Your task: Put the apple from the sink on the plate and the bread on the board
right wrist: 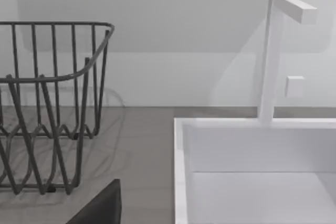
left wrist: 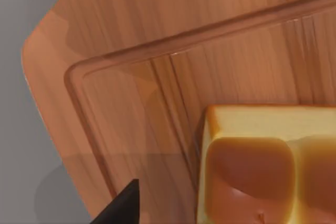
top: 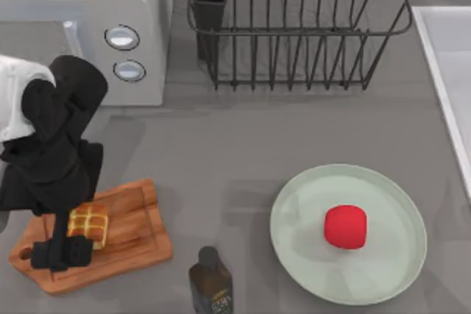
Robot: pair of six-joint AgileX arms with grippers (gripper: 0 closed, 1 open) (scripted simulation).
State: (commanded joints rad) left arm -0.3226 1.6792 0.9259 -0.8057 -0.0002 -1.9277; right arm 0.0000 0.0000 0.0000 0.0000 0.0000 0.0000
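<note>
Grey bench (top: 243, 152) | apple (top: 345, 226) on plate (top: 390, 270) right of board (top: 125, 251) | bread (top: 88, 226) on board, light, squashy; I'd grip its sides | my left hand (top: 62, 251) over it, finger gap untellable | right arm near sink (right wrist: 181, 182)

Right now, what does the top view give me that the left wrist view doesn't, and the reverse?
Top view alone: the apple resting on the plate, the dark bottle, the wire rack, the microwave, the sink rim at the right edge, and the left claw over the board's handle end.
Left wrist view alone: the board's groove up close and one dark fingertip.
Both: the bread sitting on the board.
</note>
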